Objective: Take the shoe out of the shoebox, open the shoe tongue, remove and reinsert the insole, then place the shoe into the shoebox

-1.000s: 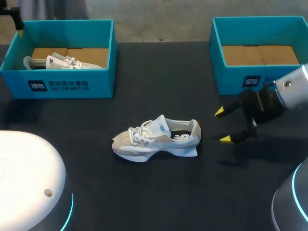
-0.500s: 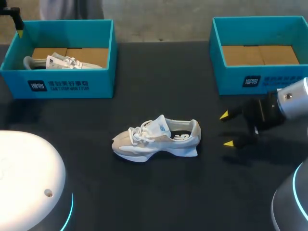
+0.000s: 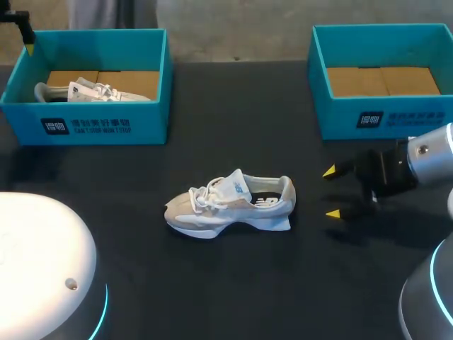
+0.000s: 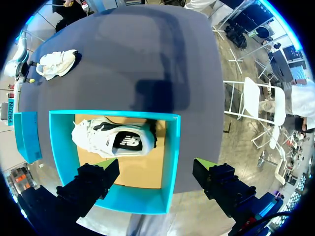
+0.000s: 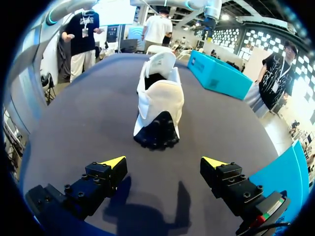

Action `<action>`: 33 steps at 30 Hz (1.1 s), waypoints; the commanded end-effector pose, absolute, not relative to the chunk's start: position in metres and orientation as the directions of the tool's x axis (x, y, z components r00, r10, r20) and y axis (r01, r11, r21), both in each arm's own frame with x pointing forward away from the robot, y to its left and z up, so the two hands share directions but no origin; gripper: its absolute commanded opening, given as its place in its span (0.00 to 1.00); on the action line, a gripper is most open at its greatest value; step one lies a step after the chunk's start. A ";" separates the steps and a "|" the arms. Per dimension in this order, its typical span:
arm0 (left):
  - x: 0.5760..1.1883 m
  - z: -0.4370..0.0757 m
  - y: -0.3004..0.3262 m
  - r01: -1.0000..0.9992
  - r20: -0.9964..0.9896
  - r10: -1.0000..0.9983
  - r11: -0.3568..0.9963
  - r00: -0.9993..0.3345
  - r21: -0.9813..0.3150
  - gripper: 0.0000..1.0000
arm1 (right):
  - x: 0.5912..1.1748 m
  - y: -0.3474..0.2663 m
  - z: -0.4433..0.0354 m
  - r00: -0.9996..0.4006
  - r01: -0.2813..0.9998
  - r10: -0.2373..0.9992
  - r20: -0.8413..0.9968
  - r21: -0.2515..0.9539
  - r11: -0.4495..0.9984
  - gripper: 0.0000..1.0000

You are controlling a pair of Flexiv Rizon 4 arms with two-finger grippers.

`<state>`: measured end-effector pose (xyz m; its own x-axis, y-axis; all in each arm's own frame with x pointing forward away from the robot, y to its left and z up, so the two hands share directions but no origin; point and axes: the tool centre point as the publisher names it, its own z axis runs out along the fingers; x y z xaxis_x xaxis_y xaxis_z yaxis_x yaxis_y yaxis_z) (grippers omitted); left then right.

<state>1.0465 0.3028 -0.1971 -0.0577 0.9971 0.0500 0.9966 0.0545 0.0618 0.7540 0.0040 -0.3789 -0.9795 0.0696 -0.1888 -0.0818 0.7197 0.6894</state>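
1. Holding my right hand [image 3: 331, 192] open beside the heel of the shoe [image 3: 230, 202], I grip nothing. Both yellow tips stand apart from the shoe, with bare worktop [image 3: 233, 283] between.
2. The shoe stands on its sole near the middle of the worktop, outside both boxes. Its toe points toward my left and its heel toward my right hand.
3. My left hand [image 4: 155, 169] hangs open above the left shoebox [image 4: 172, 157], which holds a second shoe [image 4: 113, 140]. It grips nothing.
4. The right shoebox [image 3: 340, 117] shows only its cardboard floor. I judge it to be this shoe's box, though nothing confirms that.
5. I judge the take-out step done and the tongue [image 3: 237, 183] not yet opened.
6. Risk: nothing braces the shoe. If one finger meets the heel before the other, the shoe is likely to slide or topple rather than seat between them.
7. Risk: the tongue sits just behind the laces [image 3: 205, 197]. Pulling on it with the shoe unheld could lift the whole shoe off the worktop.
8. Risk: a closure too high on the collar could crush the soft rim and block the way to the insole.
9. Visible: the insole itself, since the shoe's opening shows its white logo on dark. I cannot tell whether the laces are tied or loose.
10. Cut off: my left arm barely shows in the head view, so its position is read from its own wrist view alone.
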 end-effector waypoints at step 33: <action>1.046 -0.197 0.303 0.997 0.052 0.997 0.053 -0.057 0.064 1.00 | 0.763 0.030 -0.379 -0.987 -0.042 0.085 -0.137 0.727 0.686 1.00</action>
<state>1.0465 0.3028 -0.1971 -0.0577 0.9971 0.0500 0.9966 0.0546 0.0618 0.7572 0.0219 -0.3739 -0.9867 0.0868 -0.1376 -0.0403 0.6894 0.7233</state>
